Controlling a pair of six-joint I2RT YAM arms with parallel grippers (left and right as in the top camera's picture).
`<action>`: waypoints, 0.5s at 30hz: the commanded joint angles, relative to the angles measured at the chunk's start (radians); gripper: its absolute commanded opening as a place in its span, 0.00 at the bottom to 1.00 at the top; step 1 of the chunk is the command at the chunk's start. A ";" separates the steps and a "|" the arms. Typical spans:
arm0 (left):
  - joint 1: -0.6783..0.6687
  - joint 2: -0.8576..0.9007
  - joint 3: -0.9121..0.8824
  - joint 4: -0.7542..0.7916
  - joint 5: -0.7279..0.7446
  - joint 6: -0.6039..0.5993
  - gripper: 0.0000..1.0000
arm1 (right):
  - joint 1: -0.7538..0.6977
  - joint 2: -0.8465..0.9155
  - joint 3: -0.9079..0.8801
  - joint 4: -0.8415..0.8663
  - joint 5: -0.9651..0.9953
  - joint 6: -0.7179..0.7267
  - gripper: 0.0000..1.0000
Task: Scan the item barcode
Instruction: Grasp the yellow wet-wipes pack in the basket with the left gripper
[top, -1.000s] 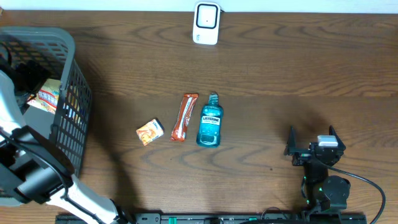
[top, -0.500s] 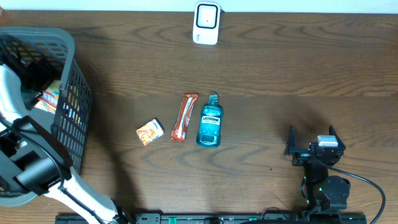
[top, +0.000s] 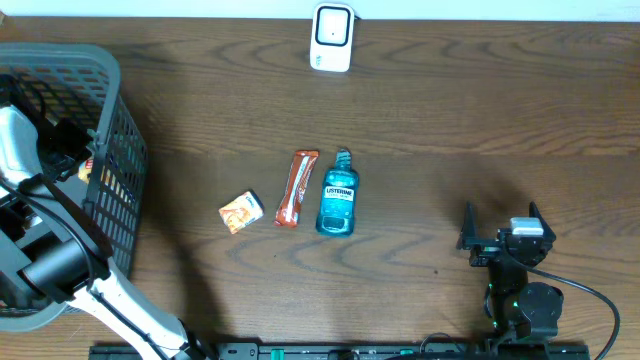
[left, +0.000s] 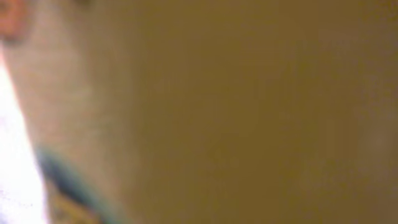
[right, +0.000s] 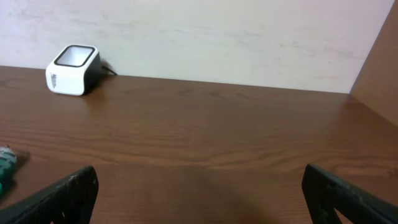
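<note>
Your left gripper (top: 62, 140) is down inside the grey mesh basket (top: 112, 95) at the left edge of the counter (top: 450, 120), and its jaws are closed together. An orange-and-yellow package (top: 88, 166) lies in the basket just beside the gripper, but from overhead you cannot tell whether the jaws have it. The left wrist view is no help, being only a brown-yellow blur pressed close to the lens. Your right gripper (top: 501, 210) is held well above the near right part of the counter with its jaws wide apart and nothing between them, well away from everything else. The white scanner (top: 332, 37) stands at the far edge of the counter, near the middle. In the centre of the counter three items lie side by side: a small orange packet (top: 241, 212) on the left, a red-brown snack bar (top: 296, 187) in the middle, and a blue mouthwash bottle (top: 338, 195) on the right, close beside the bar.
</note>
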 joint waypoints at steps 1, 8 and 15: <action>0.001 -0.030 -0.004 -0.040 0.018 -0.042 0.07 | 0.002 -0.005 -0.001 -0.003 -0.002 -0.012 0.99; 0.004 -0.268 -0.004 -0.024 0.032 -0.256 0.07 | 0.002 -0.005 -0.001 -0.003 -0.002 -0.013 0.99; 0.002 -0.524 -0.004 -0.023 0.136 -0.347 0.07 | 0.002 -0.005 -0.001 -0.003 -0.002 -0.012 0.99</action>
